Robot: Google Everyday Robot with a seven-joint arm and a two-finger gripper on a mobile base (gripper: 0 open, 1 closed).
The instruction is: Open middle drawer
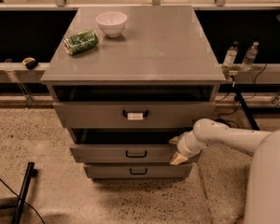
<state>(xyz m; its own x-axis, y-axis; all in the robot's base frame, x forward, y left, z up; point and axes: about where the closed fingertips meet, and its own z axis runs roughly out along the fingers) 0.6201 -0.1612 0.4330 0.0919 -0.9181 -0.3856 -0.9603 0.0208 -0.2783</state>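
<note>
Grey middle drawer (pixel 107 153) sits partly out beneath the tagged drawer (pixel 93 115). Your hand (pixel 176 149) spans its three o'clock end, spread wide across the front, likely to pull. Beyond, a bowl (pixel 111 23) rests on the bench (pixel 168 45).

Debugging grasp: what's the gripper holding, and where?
Cannot tell. The gripper is at the front's right end on the middle drawer, away from its handle.
</note>
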